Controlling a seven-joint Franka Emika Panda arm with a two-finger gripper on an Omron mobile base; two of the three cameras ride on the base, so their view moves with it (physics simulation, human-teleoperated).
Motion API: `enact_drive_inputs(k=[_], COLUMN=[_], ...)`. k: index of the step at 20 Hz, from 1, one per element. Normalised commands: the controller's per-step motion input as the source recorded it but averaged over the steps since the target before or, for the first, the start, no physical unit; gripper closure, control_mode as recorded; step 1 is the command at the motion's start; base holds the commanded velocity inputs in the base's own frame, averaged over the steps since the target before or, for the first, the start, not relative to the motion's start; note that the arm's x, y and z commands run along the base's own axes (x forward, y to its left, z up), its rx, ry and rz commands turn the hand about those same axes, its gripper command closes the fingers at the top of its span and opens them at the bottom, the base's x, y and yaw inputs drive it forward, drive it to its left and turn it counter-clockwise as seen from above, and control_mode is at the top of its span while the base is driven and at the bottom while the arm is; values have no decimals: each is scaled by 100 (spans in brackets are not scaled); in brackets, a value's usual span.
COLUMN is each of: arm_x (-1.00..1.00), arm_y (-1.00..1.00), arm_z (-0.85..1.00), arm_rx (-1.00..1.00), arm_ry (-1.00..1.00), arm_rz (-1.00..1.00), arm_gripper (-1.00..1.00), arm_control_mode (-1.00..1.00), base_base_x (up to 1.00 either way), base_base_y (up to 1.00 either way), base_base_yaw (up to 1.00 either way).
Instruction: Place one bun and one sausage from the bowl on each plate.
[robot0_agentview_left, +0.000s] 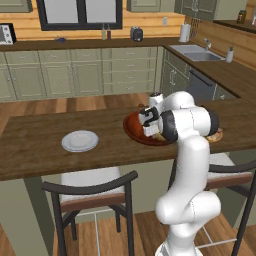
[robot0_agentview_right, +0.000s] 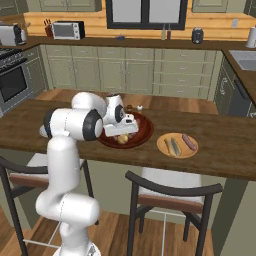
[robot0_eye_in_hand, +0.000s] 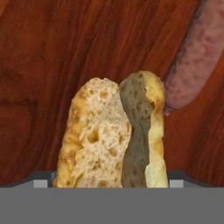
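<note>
reaching down over the counter (robot0_agentview_left: 30, 145), the white arm has its hand low inside the large reddish-brown bowl (robot0_agentview_right: 145, 131), which sits on the dark wooden top between the two plates. the hand view looks straight onto a split bun (robot0_eye_in_hand: 114, 135), its pale crumb and darker crust side by side, lying on the glossy bowl floor. the bun sits right between the fingers, whose tips are hidden by the bun and the frame edge, so i cannot tell whether they are grasping it or standing released around it. a pinkish-brown sausage (robot0_eye_in_hand: 197, 57) lies in the bowl just beside the bun, touching or nearly touching its far end. in the right base view a yellowish piece of the bun (robot0_agentview_right: 122, 139) shows in the bowl beneath the hand. the tan-orange plate (robot0_agentview_right: 165, 150) is on the counter near the bowl, on the arm's right, and carries another bun (robot0_agentview_right: 172, 146) and another sausage (robot0_agentview_right: 189, 142), lying side by side. the pale grey-white plate (robot0_agentview_left: 80, 141) rests well apart from the bowl on the arm's left side. two dark-framed chairs (robot0_agentview_left: 92, 192) stand at the near edge of the counter.
</note>
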Motion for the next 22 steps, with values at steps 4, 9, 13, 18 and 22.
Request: enact_drive_inputs(k=[4, 9, 13, 18, 22], arm_x=[-51, -71, -88, -49, -11], arm_y=[8, 34, 44, 68, 100], arm_z=[68, 100, 100, 89, 48], arm_rx=[0, 0, 0, 1, 0], arm_ry=[-24, -27, -12, -1, 4], arm_rz=[0, 0, 0, 0, 1], arm_gripper=[100, 100, 100, 100, 100], arm_control_mode=[-100, -100, -100, -100, -100], base_base_x=[0, 0, 0, 0, 0], base_base_y=[0, 0, 0, 0, 0], base_base_yaw=[0, 0, 0, 0, 0])
